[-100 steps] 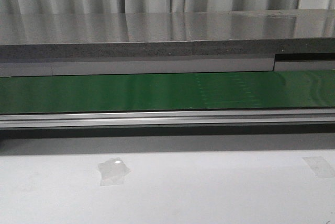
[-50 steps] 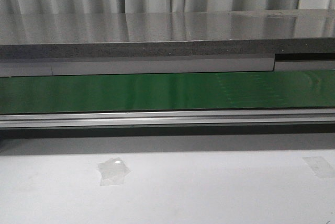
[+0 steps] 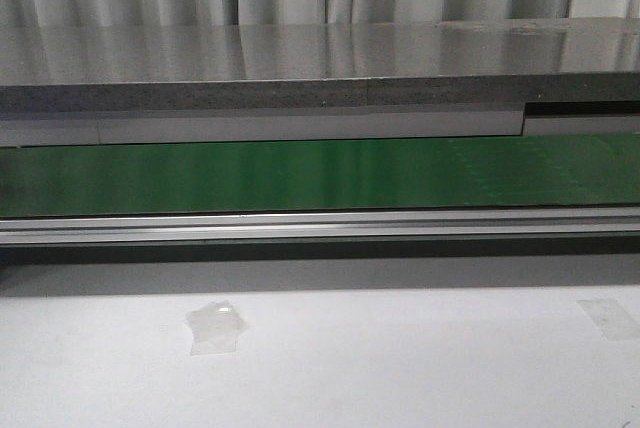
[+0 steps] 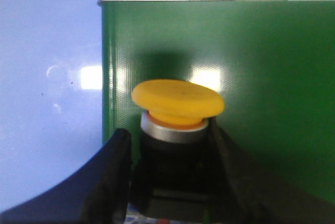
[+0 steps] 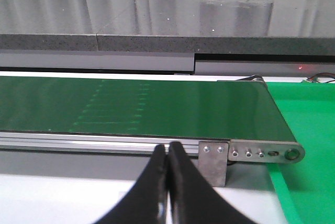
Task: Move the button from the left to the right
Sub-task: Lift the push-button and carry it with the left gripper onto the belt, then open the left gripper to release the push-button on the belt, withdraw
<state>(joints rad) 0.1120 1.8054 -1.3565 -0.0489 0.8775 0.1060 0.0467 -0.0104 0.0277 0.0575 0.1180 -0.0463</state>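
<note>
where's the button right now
Only the left wrist view shows it: the button sits between the left gripper's fingers, over the end of the green conveyor belt. The front view does not show it.

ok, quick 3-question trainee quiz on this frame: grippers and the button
1. True or false: the right gripper is open.
2. The left gripper is shut on: A) the button B) tape C) nothing
3. Fill in: the button's cap is over the ___ conveyor belt.

Key: 1 false, its fingers are pressed together and hold nothing. 2 A, a finger on each side of the black body. 3 green.
</note>
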